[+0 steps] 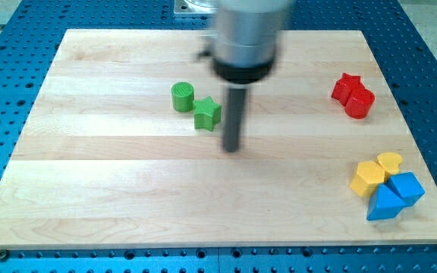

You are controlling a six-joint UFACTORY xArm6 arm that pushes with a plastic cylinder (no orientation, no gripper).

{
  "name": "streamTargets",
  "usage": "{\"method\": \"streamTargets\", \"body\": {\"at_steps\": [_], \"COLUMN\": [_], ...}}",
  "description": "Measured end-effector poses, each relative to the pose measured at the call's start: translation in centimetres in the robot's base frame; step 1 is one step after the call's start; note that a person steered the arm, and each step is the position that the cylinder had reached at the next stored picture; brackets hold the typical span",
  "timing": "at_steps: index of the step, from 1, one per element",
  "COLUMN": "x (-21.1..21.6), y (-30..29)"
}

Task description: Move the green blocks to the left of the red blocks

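my tip (232,148) sits just right of and below the green star (208,113), green cylinder (182,97) beyond it; it's a bare rod gripping nothing. Red blocks (353,95) are well right of the star.

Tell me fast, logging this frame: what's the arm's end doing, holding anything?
My tip: a bare rod with no pincer, holding nothing, just right of and below the green star block, apparently not touching it.

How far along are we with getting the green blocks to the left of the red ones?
Looks done by position: the green cylinder and green star sit well toward the view's left of the red star and red cylinder. In hand: my tip rests just right of and below the green star. Nothing obvious remains.
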State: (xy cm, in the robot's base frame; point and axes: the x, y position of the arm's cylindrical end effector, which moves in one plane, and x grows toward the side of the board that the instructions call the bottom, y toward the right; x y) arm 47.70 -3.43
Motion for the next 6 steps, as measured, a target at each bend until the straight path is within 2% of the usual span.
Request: {"method": "streamTargets", "body": {"at_steps": [1, 2, 4, 5, 6], "x": [-1.1, -3.3, -8.5, -9.6, -9.0], "y": [-5.7, 2.0, 0.5, 7.0, 15.3]}}
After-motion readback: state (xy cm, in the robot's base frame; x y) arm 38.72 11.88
